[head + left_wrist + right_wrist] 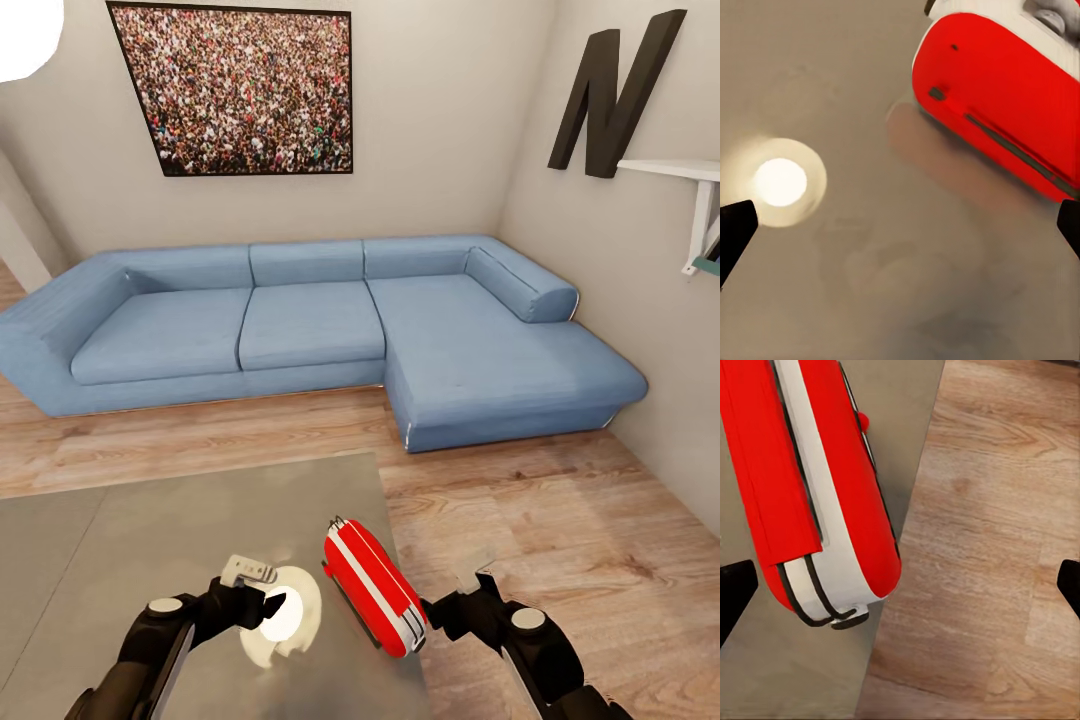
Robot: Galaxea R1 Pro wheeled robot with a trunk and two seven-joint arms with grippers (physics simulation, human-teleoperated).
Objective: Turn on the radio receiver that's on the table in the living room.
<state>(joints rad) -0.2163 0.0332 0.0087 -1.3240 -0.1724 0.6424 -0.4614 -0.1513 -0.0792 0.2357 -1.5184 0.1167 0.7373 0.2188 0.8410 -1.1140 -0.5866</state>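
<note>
1. The small red rounded radio receiver with a white band (375, 588) lies at the right edge of the glossy grey-beige counter (120, 540), near its back corner; I judge both arms can reach it there.
2. My left gripper (250, 572) hovers over the counter beside the radio, fingers spread wide, holding nothing.
3. My right gripper (478, 572) hangs past that edge over the light wood floor (560, 520), likewise wide open and empty.

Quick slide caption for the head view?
Both open grippers, left and right, flank the small red-and-white radio receiver near the glossy grey table's edge.
</note>
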